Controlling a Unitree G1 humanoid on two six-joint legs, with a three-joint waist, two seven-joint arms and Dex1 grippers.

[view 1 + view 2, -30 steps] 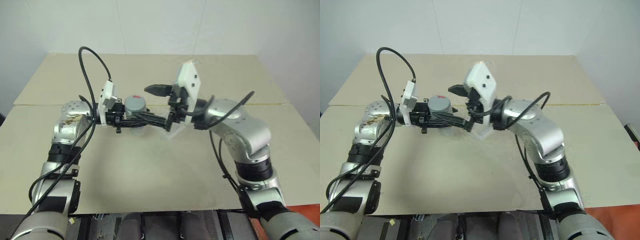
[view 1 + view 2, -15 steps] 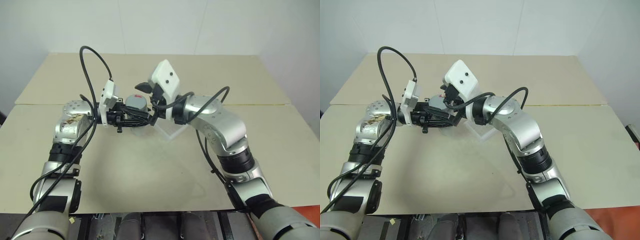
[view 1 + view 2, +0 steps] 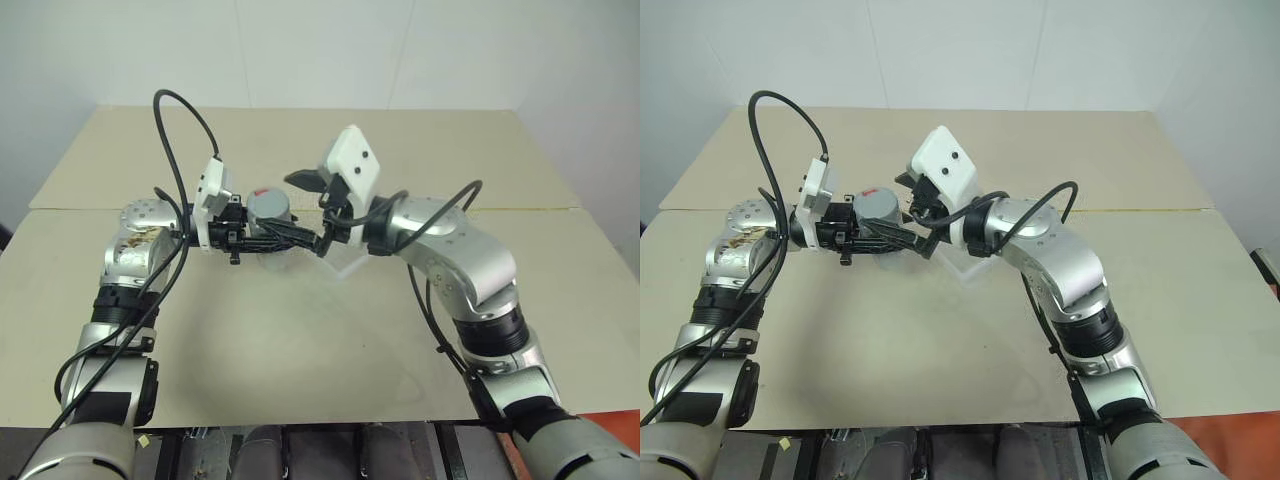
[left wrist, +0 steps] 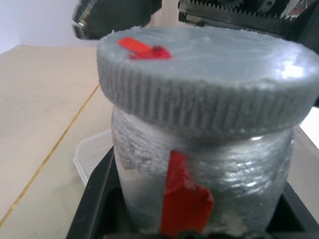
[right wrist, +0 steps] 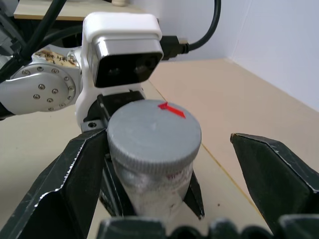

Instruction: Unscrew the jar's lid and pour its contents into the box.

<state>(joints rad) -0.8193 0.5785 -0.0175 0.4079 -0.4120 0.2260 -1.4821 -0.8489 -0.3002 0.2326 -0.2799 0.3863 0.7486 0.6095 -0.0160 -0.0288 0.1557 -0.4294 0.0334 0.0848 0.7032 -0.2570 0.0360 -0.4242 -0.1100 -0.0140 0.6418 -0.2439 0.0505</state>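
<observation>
Centre of the left eye frame, a little above the middle: the jar [image 3: 270, 222] is held upright above the table [image 3: 300, 340], clamped low on its body by the left gripper [image 3: 285, 238], which reaches in level from the left of the frame. That claw is shut tight on the jar; in the left wrist view its black fingers [image 4: 97, 199] press against both sides of the jar's lower body.

Lid [image 4: 204, 64] sits on top of the jar, ribbed edge all the way round, a small red mark near its rim. A red strip runs down the jar's side.

Right gripper [image 3: 312, 215] comes in from the right of the frame at about lid height, its white camera housing tilted above it. Its jaws stand wide apart and hold nothing. In the right wrist view one finger [image 5: 75, 169] is just beside the lid and may be brushing it, I cannot tell which; the other finger stands well apart on the far side of the lid.

Box [image 3: 345, 262] lies on the table just right of and below the jar in the left eye frame, mostly hidden under the right forearm. A corner of it also shows in the left wrist view, behind and below the jar. Whether anything lies inside it I cannot tell.

Contents of the jar are not visible; its wall is see-through but hazy with glare.
</observation>
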